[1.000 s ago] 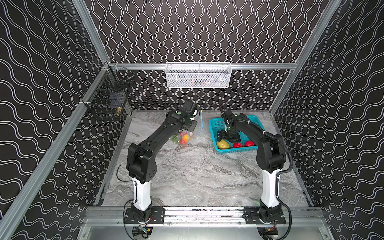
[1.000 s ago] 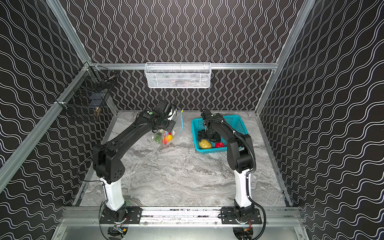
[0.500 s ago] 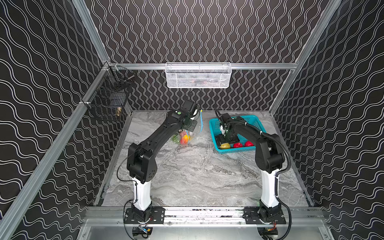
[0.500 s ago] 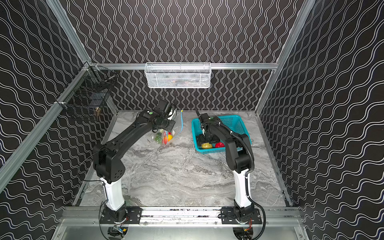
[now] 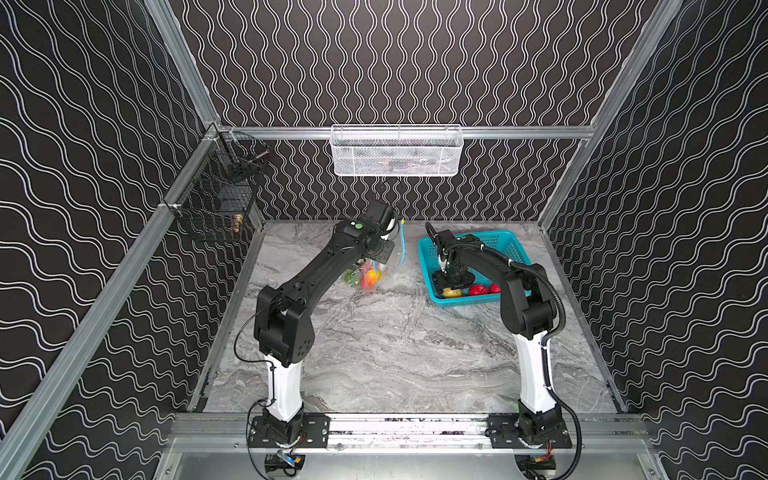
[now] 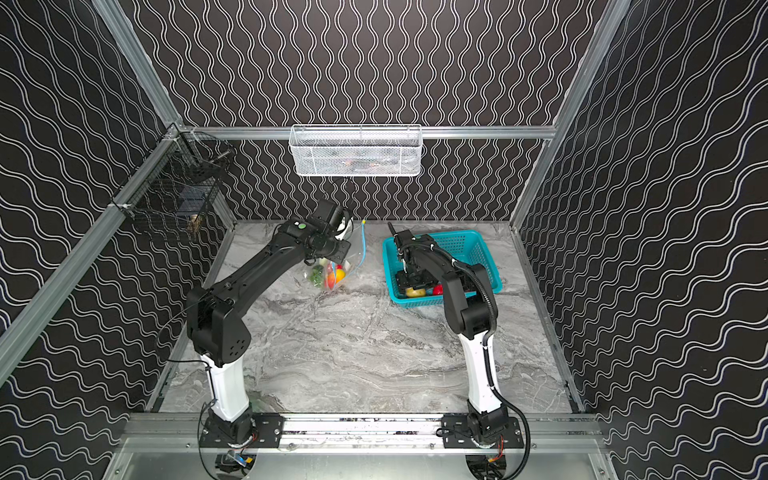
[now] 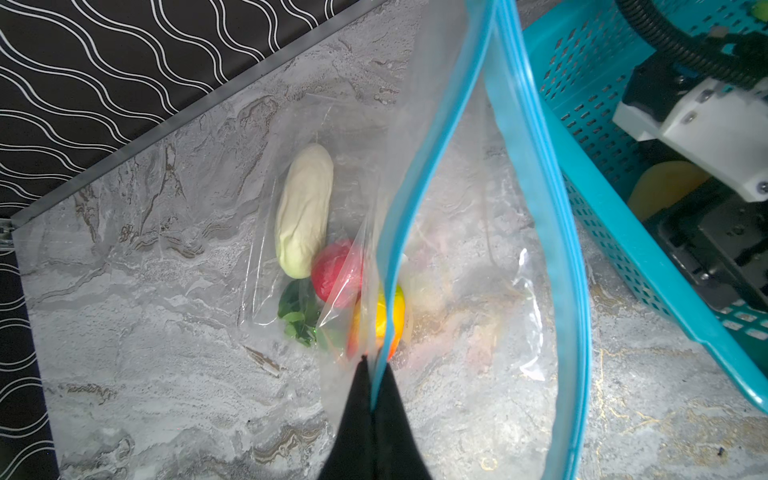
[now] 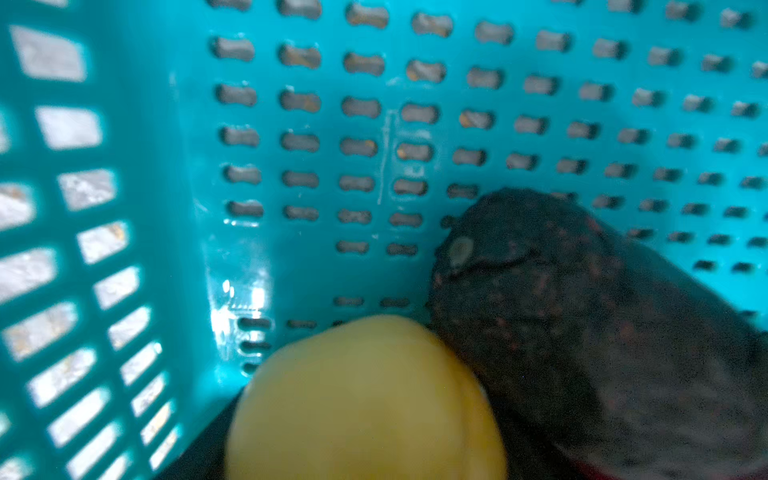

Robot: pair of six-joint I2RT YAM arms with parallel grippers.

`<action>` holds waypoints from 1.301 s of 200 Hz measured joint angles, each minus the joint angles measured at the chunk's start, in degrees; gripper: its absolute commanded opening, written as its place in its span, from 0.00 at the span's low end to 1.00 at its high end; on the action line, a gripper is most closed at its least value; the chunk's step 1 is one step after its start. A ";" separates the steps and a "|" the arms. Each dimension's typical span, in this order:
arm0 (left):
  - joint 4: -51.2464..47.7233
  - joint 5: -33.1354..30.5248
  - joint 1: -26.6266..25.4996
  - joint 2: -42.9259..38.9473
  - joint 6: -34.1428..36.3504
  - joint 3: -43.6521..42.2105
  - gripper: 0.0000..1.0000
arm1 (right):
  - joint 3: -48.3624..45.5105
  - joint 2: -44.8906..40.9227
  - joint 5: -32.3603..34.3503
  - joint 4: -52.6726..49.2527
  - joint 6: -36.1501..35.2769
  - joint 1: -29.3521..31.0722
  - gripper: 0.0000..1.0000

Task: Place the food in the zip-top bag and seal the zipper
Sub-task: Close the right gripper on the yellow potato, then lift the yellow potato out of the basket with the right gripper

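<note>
left pincer (image 7: pixel 372 368) clenched on the zipper (image 7: pixel 434 137). the zip-top bag (image 7: pixel 478 249) gapes, hanging down to the counter (image 5: pixel 395 345), with the white oblong one (image 7: pixel 305 212) and a red fruit (image 7: pixel 332 270) inside. right pincer (image 5: pixel 450 286) sits low in the teal basket (image 5: pixel 424 266) at the yellow potato (image 8: pixel 361 399) — cannot tell if it grips.

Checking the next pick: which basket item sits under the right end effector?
The yellow potato-like one; the red fruits lie beside it, away from the right end effector.
</note>
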 measured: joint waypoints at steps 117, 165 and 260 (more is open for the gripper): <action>0.00 0.07 0.00 0.00 0.00 -0.09 0.00 | 3.58 -2.45 -5.42 -1.51 6.43 -2.21 0.48; -0.37 1.14 0.02 0.00 -0.07 0.31 0.00 | -1.01 -7.74 -12.04 4.26 12.26 -6.75 0.43; -0.42 1.33 0.04 -1.14 -0.22 -0.26 0.00 | -15.58 -18.91 -19.15 21.68 28.61 -8.79 0.39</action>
